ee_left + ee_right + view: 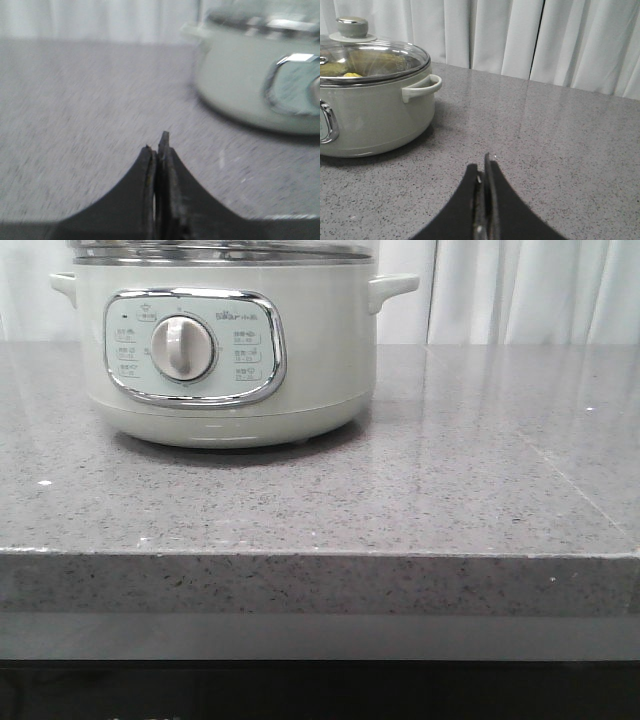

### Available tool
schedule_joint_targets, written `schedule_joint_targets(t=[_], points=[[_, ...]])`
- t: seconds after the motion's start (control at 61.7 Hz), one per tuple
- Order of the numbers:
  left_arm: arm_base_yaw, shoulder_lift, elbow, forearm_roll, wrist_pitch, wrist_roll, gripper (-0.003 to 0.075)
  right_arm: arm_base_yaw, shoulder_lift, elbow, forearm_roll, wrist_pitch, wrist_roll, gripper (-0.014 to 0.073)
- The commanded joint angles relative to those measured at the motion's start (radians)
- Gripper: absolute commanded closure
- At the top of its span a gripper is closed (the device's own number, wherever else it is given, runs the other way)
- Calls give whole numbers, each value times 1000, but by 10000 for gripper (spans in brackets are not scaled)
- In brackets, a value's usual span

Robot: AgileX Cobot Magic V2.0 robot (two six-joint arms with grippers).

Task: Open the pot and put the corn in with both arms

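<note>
The electric cooker pot (225,340) stands on the far left part of the speckled grey stone table (450,490), its chrome-framed control panel (195,345) and cream dial (182,348) facing the robot. Its glass lid (370,62), steel-rimmed with a pale round knob (352,27) on top, is still seated on the body, so opening has not begun.

Both claws hang low over the table, well apart from the pot. The left claw (159,147) has its dark curved fingers pressed together on nothing, and its view shows the pot blurred and off to one side. The right claw (485,167) is likewise closed and empty; from it the pot lies ahead and to the side, with one small side handle (422,87) turned toward it. Which arm is nearer the knob I cannot tell; it sits high on the lid's centre, so either claw must rise and spread before reaching it.

No corn cob lies on the visible table. Through the glass in the right wrist view a small yellow patch (351,75) shows inside the pot, beside dim greenish shapes; it may be the corn, but it is too obscured to be sure.

The pot body is smooth, pale grey-green and rounded; the table is polished and faintly reflective; white curtains (530,35) hang behind
</note>
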Motion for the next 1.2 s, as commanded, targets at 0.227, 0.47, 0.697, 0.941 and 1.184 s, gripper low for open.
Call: schedule_joint_targets(t=[0.227, 0.47, 0.697, 0.941, 1.184], points=[[53, -16, 127, -25, -212, -7, 741, 2, 4, -24, -3, -84, -10, 714], [53, -16, 140, -25, -219, -7, 741, 2, 4, -24, -3, -84, -10, 714], [53, -14, 140, -25, -219, -7, 741, 2, 4, -24, -3, -84, -10, 714], [53, -14, 140, -25, -219, -7, 741, 2, 4, -24, -3, -84, -10, 714], [53, -14, 140, -25, -219, -7, 741, 2, 4, -24, -3, -84, -10, 714]])
